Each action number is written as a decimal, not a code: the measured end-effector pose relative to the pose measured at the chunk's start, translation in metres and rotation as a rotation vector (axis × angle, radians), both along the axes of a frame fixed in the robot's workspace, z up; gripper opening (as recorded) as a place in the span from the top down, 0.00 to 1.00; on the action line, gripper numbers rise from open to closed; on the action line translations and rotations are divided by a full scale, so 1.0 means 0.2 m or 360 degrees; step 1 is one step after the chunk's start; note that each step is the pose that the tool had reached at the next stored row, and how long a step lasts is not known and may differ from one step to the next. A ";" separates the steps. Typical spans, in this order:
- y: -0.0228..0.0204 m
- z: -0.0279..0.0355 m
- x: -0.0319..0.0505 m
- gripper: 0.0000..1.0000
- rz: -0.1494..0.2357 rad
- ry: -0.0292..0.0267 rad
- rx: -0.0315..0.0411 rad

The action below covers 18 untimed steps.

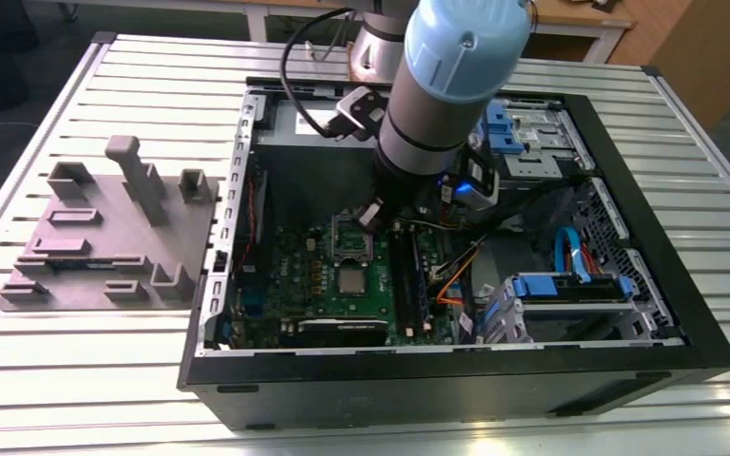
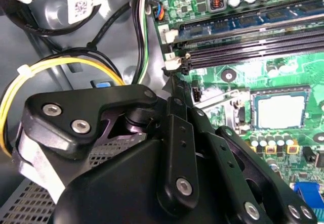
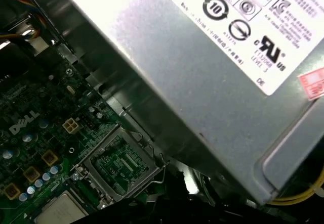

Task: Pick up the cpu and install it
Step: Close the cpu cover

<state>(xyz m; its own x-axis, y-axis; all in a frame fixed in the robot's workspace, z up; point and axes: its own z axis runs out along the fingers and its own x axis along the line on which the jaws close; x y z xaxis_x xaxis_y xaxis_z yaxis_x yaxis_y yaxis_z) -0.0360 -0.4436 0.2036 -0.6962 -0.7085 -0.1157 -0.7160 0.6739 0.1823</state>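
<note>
The black tool (image 2: 174, 90) hangs inside the case (image 1: 669, 351); its grip is shut on nothing. Just in front of it, the flat silvery square cpu (image 1: 354, 280) lies on the green board (image 1: 292, 275). Ribbed metal bench (image 1: 111, 380).

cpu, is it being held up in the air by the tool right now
No, in the exterior view the cpu lies flat on the green motherboard inside the open computer case, below the dark socket frame, apart from the arm.
</note>
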 end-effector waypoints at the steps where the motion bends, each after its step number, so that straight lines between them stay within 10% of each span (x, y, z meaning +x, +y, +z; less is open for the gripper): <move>1: 0.000 0.007 -0.001 0.90 0.0000 0.00000 -0.0002; 18: 0.000 0.037 -0.006 0.90 0.0000 -0.00001 -0.0015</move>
<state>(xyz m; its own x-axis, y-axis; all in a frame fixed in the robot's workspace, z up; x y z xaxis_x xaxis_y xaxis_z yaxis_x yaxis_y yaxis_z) -0.0372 -0.4435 0.2111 -0.6962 -0.7095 -0.1089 -0.7160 0.6756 0.1758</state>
